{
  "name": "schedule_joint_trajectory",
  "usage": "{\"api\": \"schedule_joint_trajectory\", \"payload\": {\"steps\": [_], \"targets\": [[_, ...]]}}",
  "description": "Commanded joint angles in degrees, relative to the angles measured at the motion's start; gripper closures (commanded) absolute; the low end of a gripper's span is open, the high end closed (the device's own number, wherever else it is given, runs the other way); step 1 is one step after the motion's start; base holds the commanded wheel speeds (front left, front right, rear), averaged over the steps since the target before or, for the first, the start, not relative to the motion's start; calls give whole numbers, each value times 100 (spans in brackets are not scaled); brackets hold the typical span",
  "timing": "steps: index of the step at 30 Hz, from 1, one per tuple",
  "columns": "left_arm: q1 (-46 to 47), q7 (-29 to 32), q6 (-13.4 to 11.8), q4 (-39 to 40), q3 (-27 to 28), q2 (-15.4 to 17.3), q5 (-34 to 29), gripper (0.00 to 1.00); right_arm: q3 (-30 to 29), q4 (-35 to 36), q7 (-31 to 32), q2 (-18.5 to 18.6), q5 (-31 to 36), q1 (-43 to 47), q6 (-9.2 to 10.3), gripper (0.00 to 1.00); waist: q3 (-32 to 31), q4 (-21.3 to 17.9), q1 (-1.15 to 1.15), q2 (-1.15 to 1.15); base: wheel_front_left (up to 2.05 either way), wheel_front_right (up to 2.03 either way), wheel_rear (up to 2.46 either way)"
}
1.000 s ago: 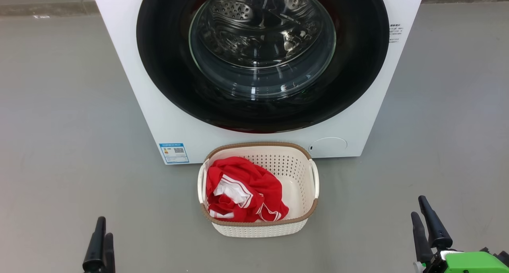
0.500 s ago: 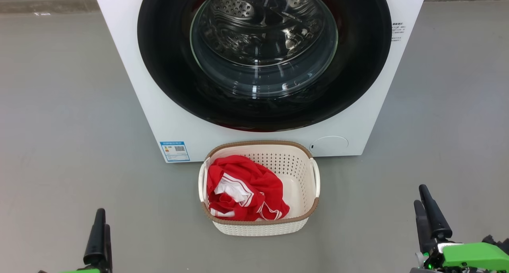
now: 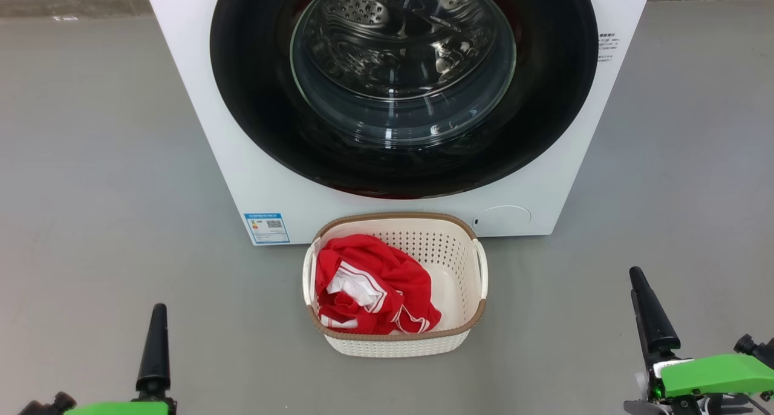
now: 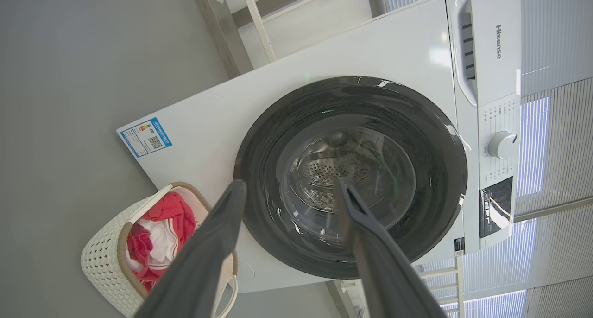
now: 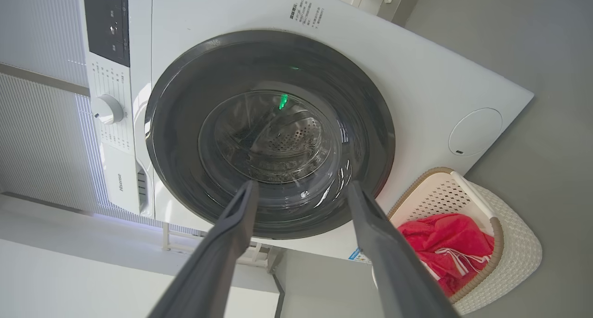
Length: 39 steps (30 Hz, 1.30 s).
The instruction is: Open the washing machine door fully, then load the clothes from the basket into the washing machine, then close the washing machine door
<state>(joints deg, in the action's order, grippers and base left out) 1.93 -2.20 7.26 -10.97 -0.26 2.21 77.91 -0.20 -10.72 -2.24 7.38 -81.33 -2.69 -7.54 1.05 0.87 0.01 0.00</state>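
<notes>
With the washing machine door (image 3: pixel 402 70) shut at twelve o'clock, the clothes (image 3: pixel 375 288) lying in the basket (image 3: pixel 459 264) just below it, and the left gripper (image 4: pixel 289 183) at seven and right gripper (image 5: pixel 301 183) at five seen empty with jaws apart, the door's edge should be hooked and swung wide, clear of the basket.

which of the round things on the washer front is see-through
The washing machine door: its centre is clear glass inside a glossy black rim. The small round cover low on the right and the knob are solid white.
</notes>
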Motion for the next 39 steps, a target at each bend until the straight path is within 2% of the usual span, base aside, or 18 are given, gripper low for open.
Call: {"api": "schedule_joint_trajectory", "payload": {"steps": [1,10,24,32,39], "targets": [[273,-65,10,203,45,146,-213,0,118,192,-65,117,191,-309,2,0,6,2,-1,0,0,0,0],[300,-216,11,243,-56,177,-1042,0,344,112,-215,251,1238,-381,3,0,4,12,-1,0,0,0,0],[292,-451,14,344,-88,252,-2788,0,601,70,-450,400,2615,-480,3,0,-16,18,-1,0,0,0,0],[304,-586,16,339,-27,210,-3817,0,577,29,-585,433,3349,-499,4,0,-25,33,-1,0,0,0,0],[305,-686,17,336,-33,175,-4379,0,566,9,-685,462,3914,-501,4,0,-39,37,-1,0,0,0,0]]}}
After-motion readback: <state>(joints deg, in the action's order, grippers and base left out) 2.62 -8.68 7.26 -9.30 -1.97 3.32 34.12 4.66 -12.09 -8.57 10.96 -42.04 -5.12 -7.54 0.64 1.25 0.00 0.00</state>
